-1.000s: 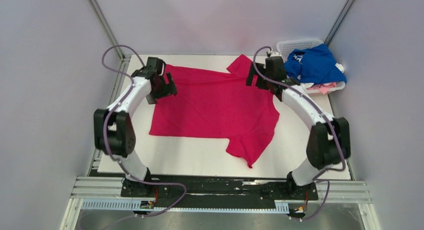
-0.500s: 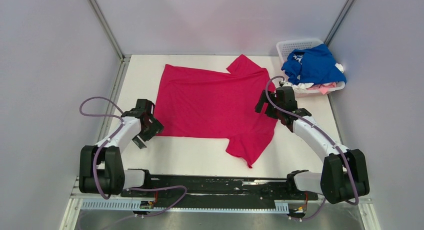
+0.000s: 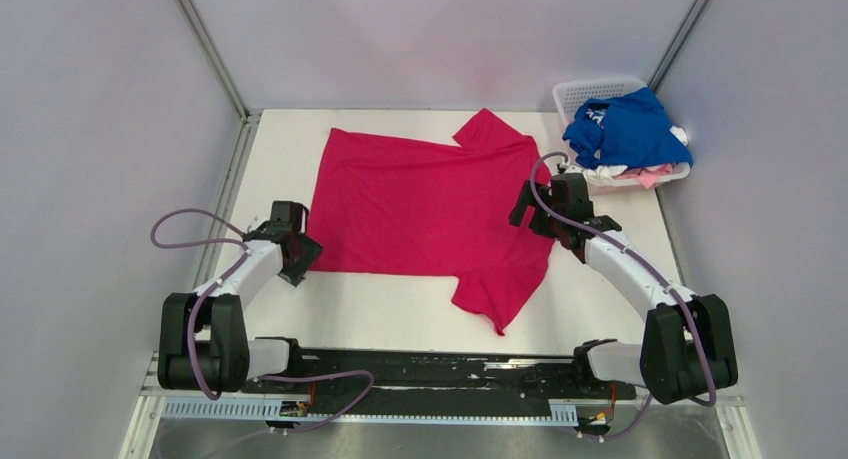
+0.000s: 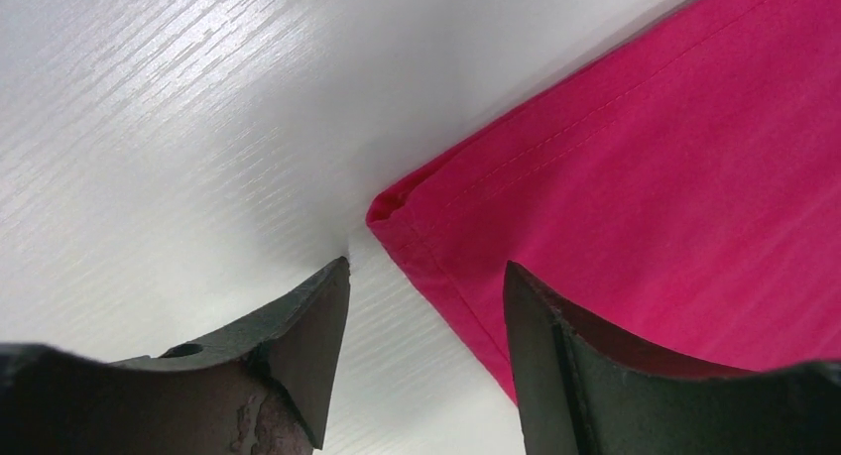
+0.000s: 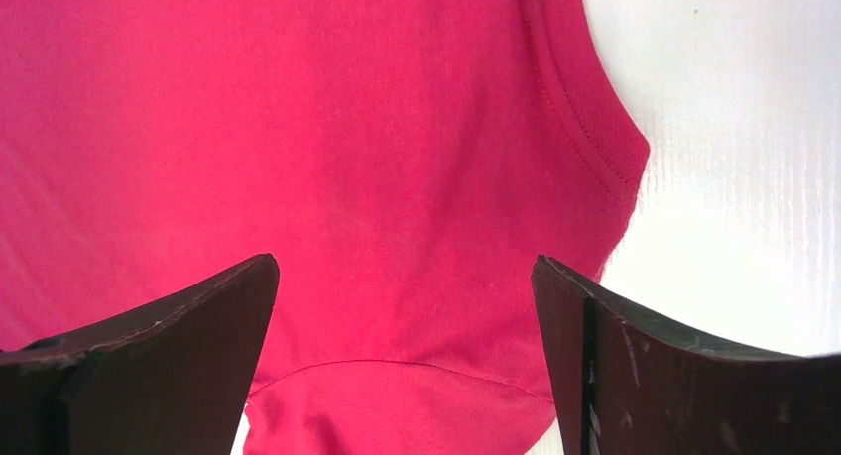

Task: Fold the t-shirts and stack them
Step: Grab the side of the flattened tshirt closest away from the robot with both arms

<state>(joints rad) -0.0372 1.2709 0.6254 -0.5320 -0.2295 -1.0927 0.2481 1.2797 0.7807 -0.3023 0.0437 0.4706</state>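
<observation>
A magenta-red t-shirt [image 3: 425, 214] lies spread flat on the white table [image 3: 400, 319], one sleeve toward the near edge and one toward the far edge. My left gripper [image 3: 297, 254] is low at the shirt's near-left hem corner [image 4: 382, 212]. It is open [image 4: 426, 277], one finger [image 4: 298, 326] over bare table and the other [image 4: 565, 356] over the cloth, so the hem edge runs between them. My right gripper [image 3: 535, 211] hovers wide open [image 5: 405, 267] over the shirt's right side, beside its ribbed neckline [image 5: 585, 128].
A white lattice basket [image 3: 590, 87] stands at the far right corner. A royal blue t-shirt [image 3: 628, 127] is heaped on it, with white and pink cloth [image 3: 650, 174] beneath. Grey walls close in the table on the left, right and back.
Both arms have drawn back from the shirt's far edge. The left gripper came to the near-left hem corner and its jaws narrowed. The right gripper settled over the shirt's right side.
</observation>
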